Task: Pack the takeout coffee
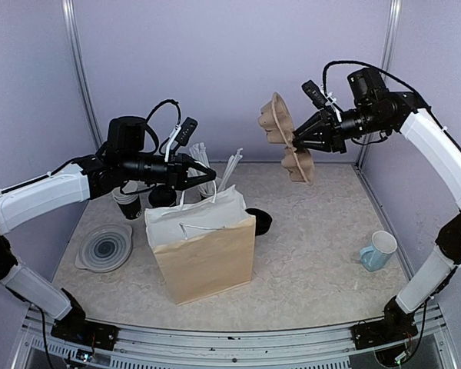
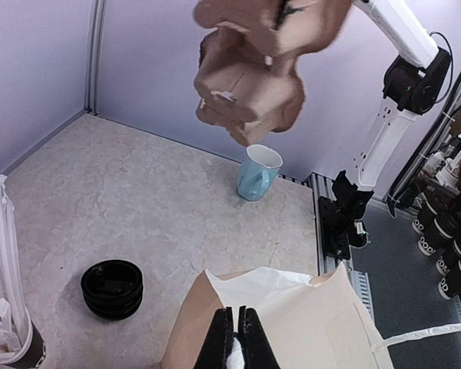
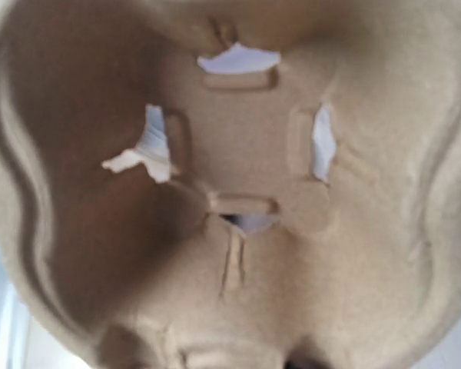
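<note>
A brown paper bag (image 1: 203, 250) stands open near the middle of the table, and its white-lined mouth (image 2: 292, 304) shows in the left wrist view. My left gripper (image 1: 207, 178) is shut at the bag's top edge, with the white handle pinched between its tips (image 2: 237, 327). My right gripper (image 1: 301, 144) is shut on a pulp cup carrier (image 1: 286, 138), held high in the air to the right of the bag. The carrier (image 3: 238, 192) fills the right wrist view and hides the fingers. Dark cups (image 1: 129, 206) stand behind the bag under my left arm. I cannot tell which is the takeout coffee.
A stack of black lids (image 1: 259, 221) lies right of the bag, also seen in the left wrist view. A pale blue mug (image 1: 378, 250) stands at the right. A grey round dish (image 1: 105, 247) lies at the left. White wrapped straws (image 2: 4, 292) stand in a cup behind the bag.
</note>
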You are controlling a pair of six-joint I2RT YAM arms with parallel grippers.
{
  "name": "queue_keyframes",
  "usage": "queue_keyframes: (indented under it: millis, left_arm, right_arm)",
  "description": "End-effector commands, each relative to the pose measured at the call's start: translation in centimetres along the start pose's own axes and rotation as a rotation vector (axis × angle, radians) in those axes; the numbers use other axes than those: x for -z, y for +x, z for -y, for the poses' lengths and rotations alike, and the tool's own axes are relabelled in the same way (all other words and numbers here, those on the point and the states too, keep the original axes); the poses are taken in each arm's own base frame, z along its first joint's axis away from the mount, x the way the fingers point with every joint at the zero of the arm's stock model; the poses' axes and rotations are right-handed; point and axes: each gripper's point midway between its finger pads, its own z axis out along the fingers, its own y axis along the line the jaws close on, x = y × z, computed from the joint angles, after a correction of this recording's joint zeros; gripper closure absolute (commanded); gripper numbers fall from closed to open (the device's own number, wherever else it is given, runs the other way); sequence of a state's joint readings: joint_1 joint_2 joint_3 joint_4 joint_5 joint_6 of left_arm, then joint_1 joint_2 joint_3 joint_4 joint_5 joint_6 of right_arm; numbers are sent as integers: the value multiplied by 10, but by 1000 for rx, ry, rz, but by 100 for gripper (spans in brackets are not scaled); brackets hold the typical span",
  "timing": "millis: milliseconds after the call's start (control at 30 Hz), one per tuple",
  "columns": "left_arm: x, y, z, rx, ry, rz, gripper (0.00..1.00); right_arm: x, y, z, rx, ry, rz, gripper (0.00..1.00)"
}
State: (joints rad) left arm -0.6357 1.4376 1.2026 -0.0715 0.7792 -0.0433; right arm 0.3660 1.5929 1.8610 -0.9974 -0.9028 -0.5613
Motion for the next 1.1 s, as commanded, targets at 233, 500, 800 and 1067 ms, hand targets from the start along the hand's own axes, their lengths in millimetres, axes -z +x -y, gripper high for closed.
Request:
queue_keyframes:
  millis: [233,500,800,1067]
  left_arm:
    - [-5,-23,22,-13,74,51,100]
    - [-9,-21,19,-17,54,35,100]
    - [-4,-15,15,-18,19,4,100]
    - [3,-23,2,-32,-90,15,85]
  right_arm:
    - [-41,-89,-117,219,-415,200,82]
    - [-66,-73,-111,219,-358,129,81]
    - [-28,7,-10,49,37,12,71]
    - [-34,189,53,-200,402,-385,37]
